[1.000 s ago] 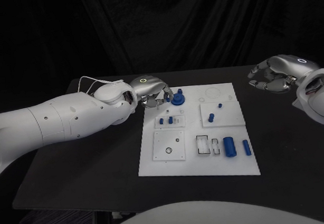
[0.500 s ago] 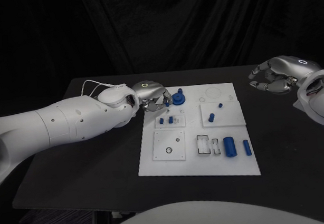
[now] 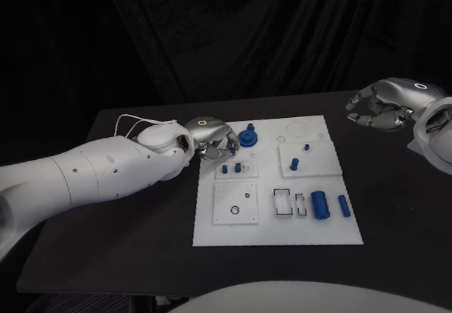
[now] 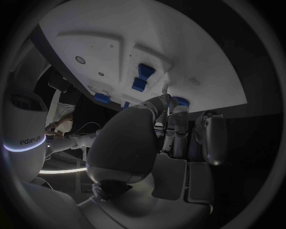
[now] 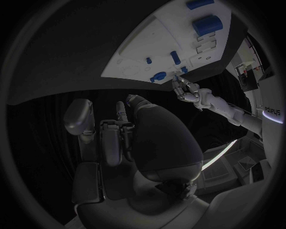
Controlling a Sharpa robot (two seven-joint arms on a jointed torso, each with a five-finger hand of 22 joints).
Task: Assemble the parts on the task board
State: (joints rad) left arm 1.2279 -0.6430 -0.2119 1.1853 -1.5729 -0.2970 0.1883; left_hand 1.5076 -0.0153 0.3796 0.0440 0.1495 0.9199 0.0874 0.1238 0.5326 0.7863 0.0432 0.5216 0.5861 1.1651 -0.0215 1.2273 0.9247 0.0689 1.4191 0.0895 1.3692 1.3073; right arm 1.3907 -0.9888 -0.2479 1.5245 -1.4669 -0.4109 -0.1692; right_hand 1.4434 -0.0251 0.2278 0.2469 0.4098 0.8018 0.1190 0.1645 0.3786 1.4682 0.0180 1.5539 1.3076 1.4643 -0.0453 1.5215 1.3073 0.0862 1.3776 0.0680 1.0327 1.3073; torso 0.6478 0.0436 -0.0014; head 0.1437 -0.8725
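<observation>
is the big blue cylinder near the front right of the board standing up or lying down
Lying down. In the head view the big blue cylinder shows its long side flat on the task board, beside a slimmer blue rod that also lies flat.

"Sharpa" lettering on the white arm (image 4: 30,140) seen in both wrist views
</observation>
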